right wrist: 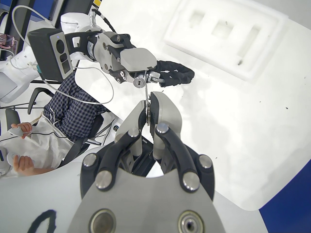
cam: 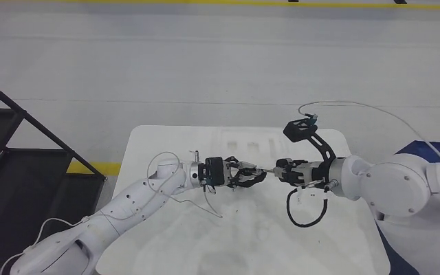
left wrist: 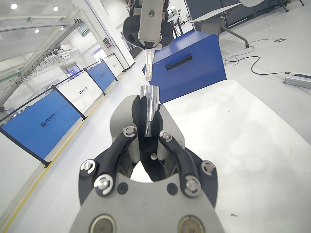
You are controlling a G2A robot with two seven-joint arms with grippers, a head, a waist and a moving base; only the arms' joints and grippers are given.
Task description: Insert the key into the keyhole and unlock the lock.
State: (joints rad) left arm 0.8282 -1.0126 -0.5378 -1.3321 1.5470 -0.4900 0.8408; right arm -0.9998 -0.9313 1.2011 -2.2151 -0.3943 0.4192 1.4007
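My left gripper (left wrist: 148,105) is shut on a chrome lock cylinder (left wrist: 150,103) with a black cable loop (right wrist: 177,72) hanging from it. The lock is held above the white table (cam: 206,234), its keyhole face (right wrist: 139,82) turned toward the other arm. My right gripper (right wrist: 148,103) is shut on the head of a silver key (left wrist: 148,66), whose blade points straight at the lock. A small gap separates the key's tip from the cylinder's end. In the top view the left gripper (cam: 240,173) and the right gripper (cam: 280,170) face each other mid-table.
A white foam tray (cam: 251,144) with rectangular recesses lies on the table behind the grippers. A black rack (cam: 27,172) stands off the table's left side and a blue cabinet (left wrist: 194,64) off its right. A black cable (cam: 302,213) hangs under the right arm.
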